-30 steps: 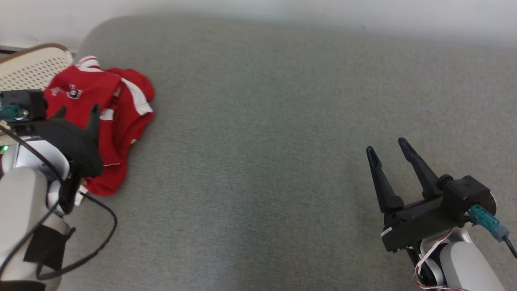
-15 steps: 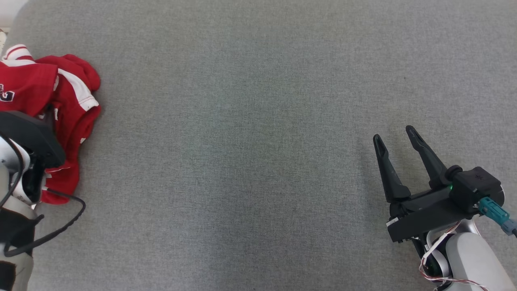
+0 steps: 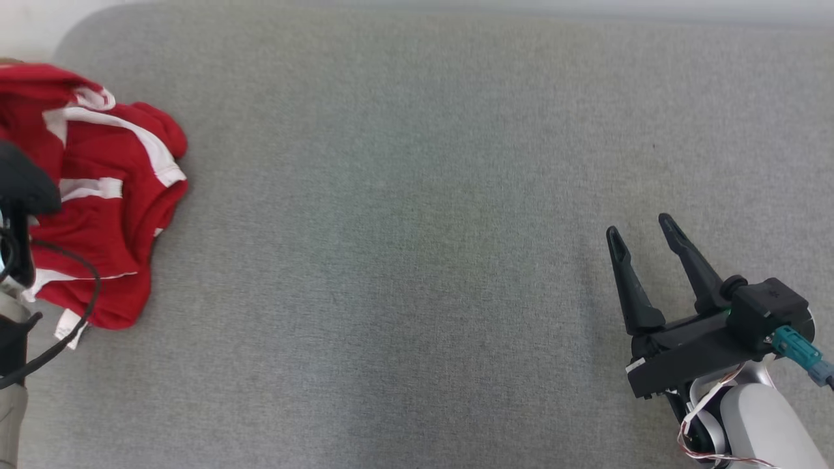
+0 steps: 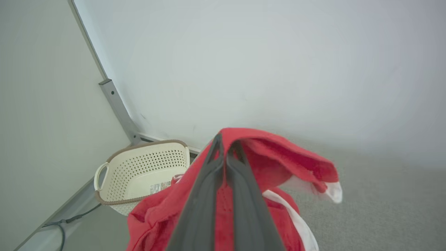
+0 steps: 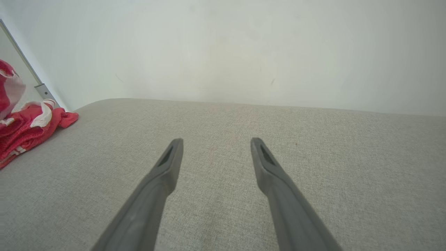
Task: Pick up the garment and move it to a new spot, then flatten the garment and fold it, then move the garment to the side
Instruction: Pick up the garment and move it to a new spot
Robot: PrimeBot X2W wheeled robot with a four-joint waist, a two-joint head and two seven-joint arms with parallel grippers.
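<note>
The garment (image 3: 111, 195) is a crumpled red top with white stripes, lying at the far left of the grey padded surface (image 3: 417, 228). My left gripper (image 4: 226, 144) is shut on a fold of the garment (image 4: 278, 164), and red cloth drapes around both fingers and rises above the heap. Its dark wrist housing (image 3: 23, 185) overlaps the garment at the left edge of the head view. My right gripper (image 3: 642, 231) hovers open over bare surface at the lower right, far from the cloth. In the right wrist view the garment (image 5: 31, 122) lies far to the left of the spread right gripper (image 5: 216, 146).
A cream perforated basket (image 4: 139, 170) stands beyond the surface's far left corner, by a metal wall post (image 4: 118, 108). A pale wall (image 5: 223, 52) runs along the far edge. A black cable (image 3: 71, 326) loops off my left arm over the garment's near edge.
My left gripper has shut on the garment and raised a fold of it. The head camera has shifted, so the whole picture moved. The right gripper stays open where it was.
</note>
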